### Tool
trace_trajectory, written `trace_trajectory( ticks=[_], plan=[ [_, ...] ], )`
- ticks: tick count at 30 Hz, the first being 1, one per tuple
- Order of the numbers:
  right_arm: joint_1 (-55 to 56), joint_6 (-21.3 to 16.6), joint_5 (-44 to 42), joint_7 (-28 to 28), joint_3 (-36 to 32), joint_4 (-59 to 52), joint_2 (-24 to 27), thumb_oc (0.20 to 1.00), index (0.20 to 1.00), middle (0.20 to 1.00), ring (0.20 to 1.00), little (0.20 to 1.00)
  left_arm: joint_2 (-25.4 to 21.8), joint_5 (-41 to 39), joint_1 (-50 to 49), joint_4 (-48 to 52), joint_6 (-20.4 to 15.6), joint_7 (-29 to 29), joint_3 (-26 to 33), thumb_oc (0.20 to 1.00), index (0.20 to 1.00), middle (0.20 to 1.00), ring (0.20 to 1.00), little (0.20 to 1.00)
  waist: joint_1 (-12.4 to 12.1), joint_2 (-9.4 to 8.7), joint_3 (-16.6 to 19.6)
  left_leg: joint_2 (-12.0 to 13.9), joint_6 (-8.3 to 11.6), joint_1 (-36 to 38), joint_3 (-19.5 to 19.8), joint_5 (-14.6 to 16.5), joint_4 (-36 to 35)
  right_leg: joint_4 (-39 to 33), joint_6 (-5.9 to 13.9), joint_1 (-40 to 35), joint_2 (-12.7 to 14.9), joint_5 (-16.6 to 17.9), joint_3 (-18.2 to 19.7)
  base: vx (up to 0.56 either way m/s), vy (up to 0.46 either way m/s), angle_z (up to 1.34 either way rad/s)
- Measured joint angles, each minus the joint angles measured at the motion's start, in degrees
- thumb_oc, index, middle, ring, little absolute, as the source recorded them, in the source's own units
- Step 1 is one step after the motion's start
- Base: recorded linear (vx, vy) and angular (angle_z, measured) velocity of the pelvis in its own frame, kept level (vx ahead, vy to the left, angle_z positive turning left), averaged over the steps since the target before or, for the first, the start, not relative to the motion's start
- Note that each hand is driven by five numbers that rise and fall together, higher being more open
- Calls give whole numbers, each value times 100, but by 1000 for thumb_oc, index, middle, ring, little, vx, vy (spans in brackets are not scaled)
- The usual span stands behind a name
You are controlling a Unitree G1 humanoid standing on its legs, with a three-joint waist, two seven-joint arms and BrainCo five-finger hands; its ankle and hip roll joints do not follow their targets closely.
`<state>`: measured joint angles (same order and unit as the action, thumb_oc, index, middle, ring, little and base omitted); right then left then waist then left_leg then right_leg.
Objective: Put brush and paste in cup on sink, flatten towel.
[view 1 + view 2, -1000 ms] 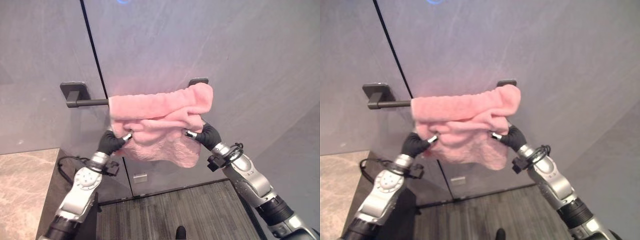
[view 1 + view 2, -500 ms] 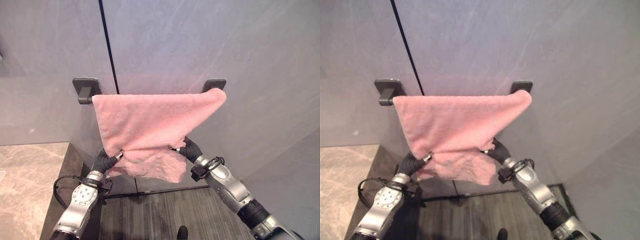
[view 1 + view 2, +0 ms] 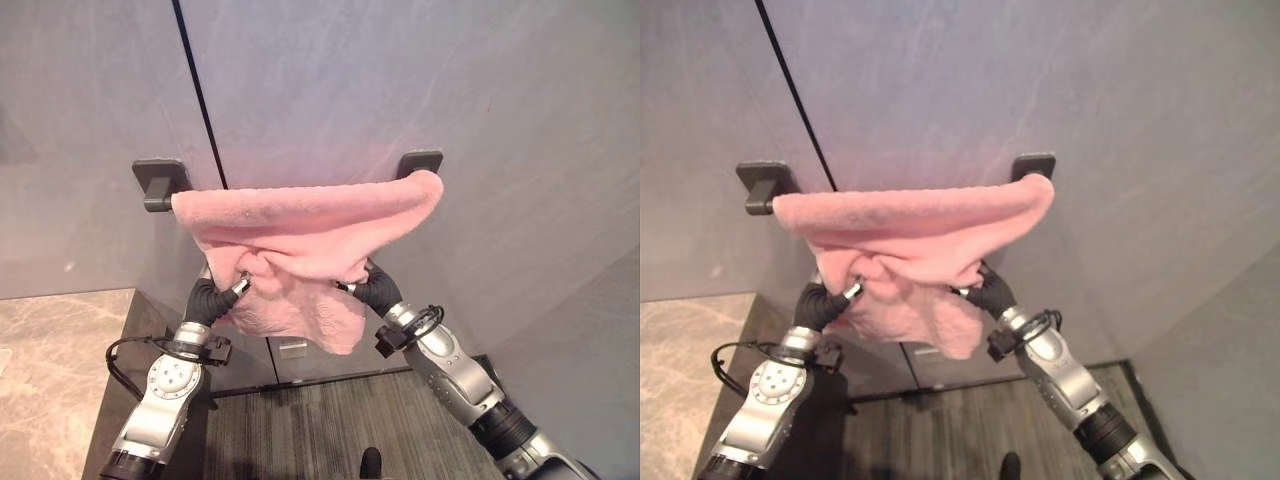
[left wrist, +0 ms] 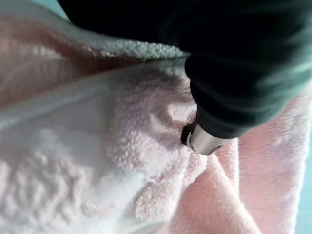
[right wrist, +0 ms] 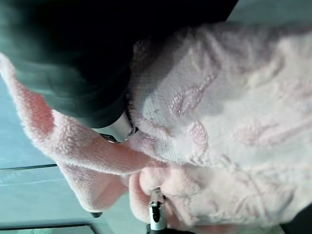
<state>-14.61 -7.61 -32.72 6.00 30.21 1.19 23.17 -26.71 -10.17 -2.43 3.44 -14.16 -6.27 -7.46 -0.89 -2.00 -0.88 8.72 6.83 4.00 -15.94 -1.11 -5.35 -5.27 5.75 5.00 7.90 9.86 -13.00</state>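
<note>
Head stereo pair: both eyes look forward and slightly down at the grey wall, centred on the pink towel [image 3: 305, 235] draped over the wall rail. Mid-range: both arms, the floor strip below the towel and a corner of the counter [image 3: 45, 380] beside it fit in. The right eye sits slightly to the side, so the towel [image 3: 910, 230] lands further toward the view's left there; otherwise the two views share the same scene.

Left wrist cam: very close, looking along the left hand [image 4: 209, 139] straight into towel folds.

Right wrist cam: equally close along the right hand [image 5: 117, 129], facing towel, with wall behind the towel.
</note>
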Motion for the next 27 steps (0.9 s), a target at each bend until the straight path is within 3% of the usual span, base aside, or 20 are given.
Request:
trace_trajectory(
  ticks=[5, 15, 16, 24, 25, 27],
  plan=[
    [264, 23, 89, -99, 28, 764, -111, 200, 200, 200, 200, 200, 4, 25, -366, -663, 4, -11, -46, 200, 200, 200, 200, 200, -27, -3, 1, 15, 2, 20, 29, -2, 0, -18, 12, -36, -8, -60, -27, -8, 4, 2],
    [377, 138, 437, -235, 45, 1113, -239, 200, 200, 200, 200, 200, 8, 177, -422, -843, 108, 17, -293, 200, 200, 200, 200, 200, -57, -7, 5, 15, 0, 95, 26, 2, 0, -18, 15, -109, -7, -68, -30, 0, 0, 0],
    [369, 136, 446, -246, 47, 1179, -261, 1000, 1000, 1000, 1000, 1000, 13, 185, -388, -984, 113, 12, -329, 1000, 1000, 1000, 1000, 1000, -55, -10, 13, 15, 0, 94, 22, 2, 1, -18, 26, -105, -8, -76, -29, 0, 0, 0],
    [585, 180, 1170, -596, -37, 2982, -342, 1000, 1000, 1000, 1000, 1000, 90, 1095, -166, -3002, 473, -162, -941, 1000, 1000, 1000, 1000, 1000, 21, -18, 137, 7, -2, 103, 4, 1, 1, -5, 26, -102, -6, -73, -15, 0, 0, 0],
    [689, 158, 1319, -596, -296, 3682, -490, 1000, 1000, 1000, 1000, 1000, 338, 1346, -101, -3916, 638, -173, -943, 1000, 1000, 1000, 1000, 1000, 33, -3, 190, -2, -7, 113, 1, 6, 1, 15, 17, -112, -1, -67, -11, 0, 0, 0],
    [769, 328, 1406, -640, -433, 4392, -565, 1000, 1000, 1000, 1000, 1000, 535, 1486, -74, -4720, 910, -163, -967, 1000, 1000, 1000, 1000, 1000, 54, -1, 238, -5, -17, 120, -18, 15, 0, 3, 29, -106, 3, -76, -2, 0, 9, -2]
  ],
)
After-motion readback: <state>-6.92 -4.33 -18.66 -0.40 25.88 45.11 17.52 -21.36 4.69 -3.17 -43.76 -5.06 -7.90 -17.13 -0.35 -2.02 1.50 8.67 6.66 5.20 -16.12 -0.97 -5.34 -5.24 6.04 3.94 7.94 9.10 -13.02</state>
